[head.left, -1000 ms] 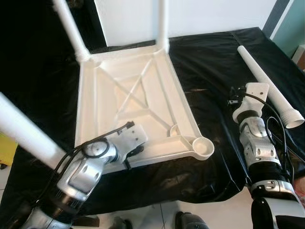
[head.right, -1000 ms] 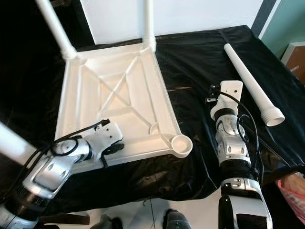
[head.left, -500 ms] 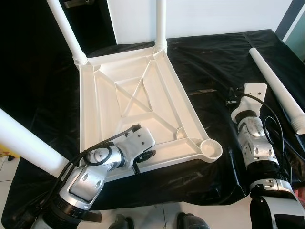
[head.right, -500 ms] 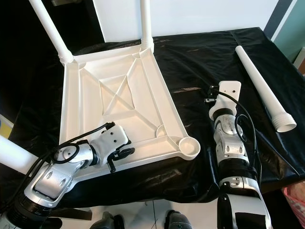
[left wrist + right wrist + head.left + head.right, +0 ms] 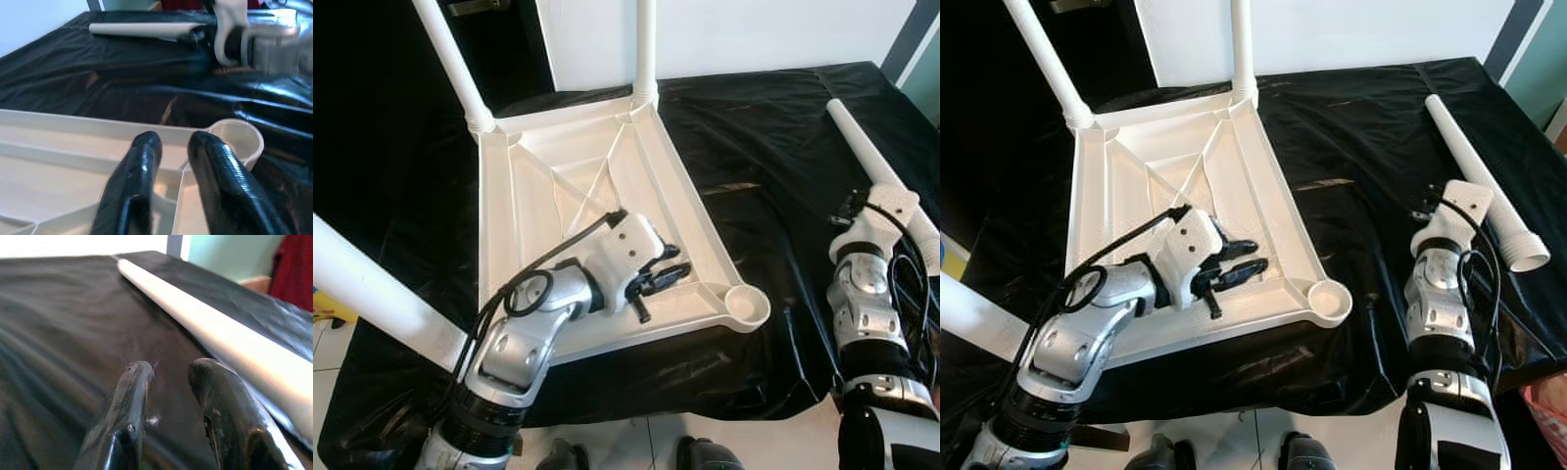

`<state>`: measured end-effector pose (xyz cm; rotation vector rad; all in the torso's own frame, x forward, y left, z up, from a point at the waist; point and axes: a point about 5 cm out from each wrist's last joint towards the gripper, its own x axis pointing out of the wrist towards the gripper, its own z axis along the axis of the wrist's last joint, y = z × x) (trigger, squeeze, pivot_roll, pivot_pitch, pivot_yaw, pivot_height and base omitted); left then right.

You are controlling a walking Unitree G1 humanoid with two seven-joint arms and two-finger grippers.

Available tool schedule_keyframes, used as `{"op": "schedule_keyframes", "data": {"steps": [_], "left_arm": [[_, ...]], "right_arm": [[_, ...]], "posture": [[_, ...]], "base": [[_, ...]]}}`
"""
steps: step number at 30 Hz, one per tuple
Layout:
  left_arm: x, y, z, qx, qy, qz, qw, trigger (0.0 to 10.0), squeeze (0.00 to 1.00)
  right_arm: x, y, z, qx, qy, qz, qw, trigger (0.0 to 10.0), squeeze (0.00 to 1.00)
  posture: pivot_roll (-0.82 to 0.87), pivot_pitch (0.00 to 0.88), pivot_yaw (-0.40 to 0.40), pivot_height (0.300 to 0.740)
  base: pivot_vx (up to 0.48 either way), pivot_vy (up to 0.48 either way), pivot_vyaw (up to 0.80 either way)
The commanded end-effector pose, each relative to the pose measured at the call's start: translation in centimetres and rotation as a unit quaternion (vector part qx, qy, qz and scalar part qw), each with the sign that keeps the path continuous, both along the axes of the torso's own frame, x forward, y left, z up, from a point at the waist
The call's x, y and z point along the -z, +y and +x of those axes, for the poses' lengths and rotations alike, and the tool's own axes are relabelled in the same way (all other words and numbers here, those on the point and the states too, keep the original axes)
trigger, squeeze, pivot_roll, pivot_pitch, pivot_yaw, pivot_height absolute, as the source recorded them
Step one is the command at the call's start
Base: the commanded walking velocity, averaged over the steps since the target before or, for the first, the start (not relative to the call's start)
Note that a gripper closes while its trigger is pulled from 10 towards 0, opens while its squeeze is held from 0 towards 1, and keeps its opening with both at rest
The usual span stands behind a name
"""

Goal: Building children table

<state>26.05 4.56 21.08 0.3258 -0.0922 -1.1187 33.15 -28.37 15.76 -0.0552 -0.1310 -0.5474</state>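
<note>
A white children's table [image 5: 573, 176] lies upside down on the black cloth. Two legs [image 5: 646, 44] stand up at its far corners and a third leg [image 5: 372, 284] rises at the near left. The near right corner has an empty round socket [image 5: 747, 305]. My left gripper [image 5: 681, 260] hovers open over the ribbed underside, pointing at that socket [image 5: 237, 134], with nothing between its fingers. A loose white leg [image 5: 876, 171] lies on the cloth at the right. My right gripper [image 5: 168, 367] is open just beside this leg [image 5: 210, 318], holding nothing.
The black cloth [image 5: 754, 127] covers the whole work surface and drapes over its near edge [image 5: 705, 377]. Pale floor and my feet [image 5: 700, 455] show below. A white wall stands behind. A yellow object [image 5: 323, 304] sits at the far left.
My left gripper has swung from the table's near edge up over the underside toward the empty socket. My right arm has shifted right, closer to the loose leg.
</note>
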Motion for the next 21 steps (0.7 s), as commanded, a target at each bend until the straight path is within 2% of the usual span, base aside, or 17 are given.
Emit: {"op": "schedule_keyframes", "data": {"steps": [1, 2, 3, 5, 14, 15, 16, 17, 18, 19, 21], "left_arm": [[0.1, 0.4, 0.6, -0.054, 0.006, -0.022, 0.998, 10.0, 1.0], [0.1, 0.3, 0.6, -0.048, 0.013, -0.03, 0.998, 10.0, 1.0], [0.1, 0.2, 0.6, -0.045, 0.015, -0.033, 0.998, 10.0, 1.0], [0.1, 0.1, 0.7, -0.043, 0.012, -0.031, 0.998, 10.0, 1.0], [0.6, -0.5, 1.2, -0.037, -0.016, 0.003, 0.999, 10.0, 1.0], [0.5, -0.6, 1.3, -0.037, -0.022, 0.006, 0.999, 10.0, 0.67], [0.5, -0.7, 1.3, -0.036, -0.027, 0.007, 0.999, 10.0, 0.67], [0.5, -0.8, 1.3, -0.034, -0.029, 0.008, 0.999, 10.0, 0.0], [0.4, -0.8, 1.3, -0.032, -0.03, 0.008, 0.999, 10.0, 0.0], [0.4, -1.0, 1.2, -0.029, -0.032, 0.007, 0.999, 10.0, 0.0], [0.3, -1.2, 1.0, -0.019, -0.038, 0.006, 0.999, 10.0, 0.0]], "right_arm": [[0.2, -0.3, -0.4, 0.015, -0.002, 0.004, 1.0, 10.0, 0.0], [0.4, -0.4, -0.7, 0.024, -0.003, 0.005, 1.0, 10.0, 0.0], [0.5, -0.4, -1.0, 0.029, -0.005, 0.005, 1.0, 10.0, 0.08], [0.7, -0.4, -1.2, 0.032, -0.005, 0.005, 0.999, 10.0, 0.11], [1.4, -0.1, -2.8, 0.035, -0.01, 0.008, 0.999, 10.0, 0.1], [1.6, -0.1, -3.0, 0.036, -0.011, 0.011, 0.999, 10.0, 0.22], [1.6, 0.0, -3.2, 0.037, -0.012, 0.012, 0.999, 10.0, 0.22], [1.8, -0.1, -3.5, 0.042, -0.013, 0.016, 0.999, 10.0, 0.92], [2.0, -0.2, -3.7, 0.047, -0.013, 0.019, 0.999, 10.0, 0.92], [2.2, -0.7, -4.2, 0.064, -0.012, 0.023, 0.998, 10.0, 1.0], [2.5, -1.5, -4.9, 0.091, -0.011, 0.034, 0.995, 10.0, 1.0]], "posture": [[-0.05, 0.157, 0.057, 0.74], [-0.06, 0.158, 0.057, 0.74], [-0.06, 0.158, 0.058, 0.74], [-0.06, 0.158, 0.058, 0.74], [-0.08, 0.158, 0.061, 0.74], [-0.08, 0.16, 0.062, 0.74], [-0.08, 0.16, 0.062, 0.74], [-0.08, 0.161, 0.062, 0.74], [-0.08, 0.161, 0.062, 0.74], [-0.08, 0.161, 0.062, 0.74], [-0.09, 0.173, 0.07, 0.74]], "base": [[0.0, 0.0, 0.0], [0.0, 0.0, 0.0], [0.0, 0.0, 0.0], [0.0, 0.0, 0.0], [0.0, 0.0, 0.0], [0.0, 0.0, 0.0], [0.0, 0.0, 0.0], [0.0, 0.0, 0.0], [0.0, 0.0, 0.0], [0.0, 0.0, 0.0], [0.0, 0.0, 0.0]]}}
